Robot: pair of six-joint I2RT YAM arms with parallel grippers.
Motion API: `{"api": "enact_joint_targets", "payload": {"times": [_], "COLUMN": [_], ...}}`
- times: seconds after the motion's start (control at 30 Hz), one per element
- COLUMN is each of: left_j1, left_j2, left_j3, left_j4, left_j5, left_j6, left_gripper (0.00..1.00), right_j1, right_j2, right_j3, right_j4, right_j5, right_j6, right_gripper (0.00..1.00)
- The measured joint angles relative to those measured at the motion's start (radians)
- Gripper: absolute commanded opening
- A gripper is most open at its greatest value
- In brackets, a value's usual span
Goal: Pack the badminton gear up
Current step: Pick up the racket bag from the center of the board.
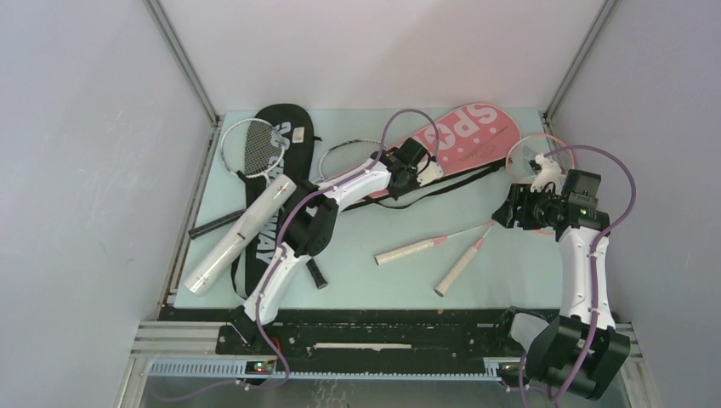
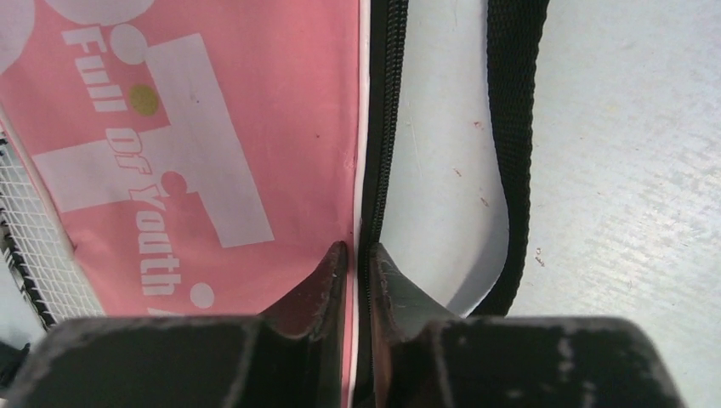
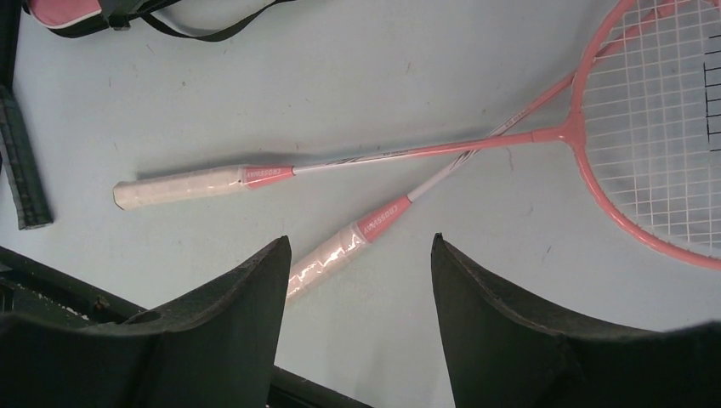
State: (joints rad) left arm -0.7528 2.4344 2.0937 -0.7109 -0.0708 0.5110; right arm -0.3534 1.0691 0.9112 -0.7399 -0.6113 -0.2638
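The pink "SPORT" racket cover (image 1: 468, 136) lies at the back middle, its black strap (image 2: 514, 127) looping beside it. My left gripper (image 1: 432, 170) (image 2: 357, 248) is shut on the cover's zipper edge (image 2: 387, 127). Racket strings (image 2: 34, 238) show beside the cover. Two pink rackets (image 3: 655, 127) lie crossed at the right, their white handles (image 1: 408, 251) (image 1: 459, 272) pointing toward the front. My right gripper (image 1: 505, 214) (image 3: 360, 242) hovers open above those handles (image 3: 332, 255), holding nothing. At the left lie the black cover (image 1: 285, 136), a white-framed racket (image 1: 251, 144) and the long white tube (image 1: 238, 238).
A black racket grip (image 1: 316, 274) (image 3: 21, 161) lies near the left arm, another black grip (image 1: 212, 225) by the tube. The black rail (image 1: 374, 327) runs along the table's front edge. Grey walls close in the left and right sides.
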Motion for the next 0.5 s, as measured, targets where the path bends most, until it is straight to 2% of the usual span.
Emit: {"api": "enact_joint_targets", "payload": {"times": [0.07,0.1,0.5], "left_j1": [-0.001,-0.001,0.007], "left_j2": [-0.007,-0.011,-0.159], "left_j3": [-0.003,-0.003,-0.005], "left_j4": [0.002,0.002,-0.038], "left_j5": [-0.010,-0.014,-0.066], "left_j6": [-0.003,-0.008,-0.050], "left_gripper": [0.01,0.00,0.00], "right_j1": [0.000,0.000,0.000], "right_j2": [-0.001,-0.002,-0.010], "right_j3": [0.000,0.000,0.000], "right_j4": [0.000,0.000,0.004], "right_j5": [-0.001,-0.003,-0.034], "right_j6": [0.000,0.000,0.000], "right_gripper": [0.70,0.70,0.70]}}
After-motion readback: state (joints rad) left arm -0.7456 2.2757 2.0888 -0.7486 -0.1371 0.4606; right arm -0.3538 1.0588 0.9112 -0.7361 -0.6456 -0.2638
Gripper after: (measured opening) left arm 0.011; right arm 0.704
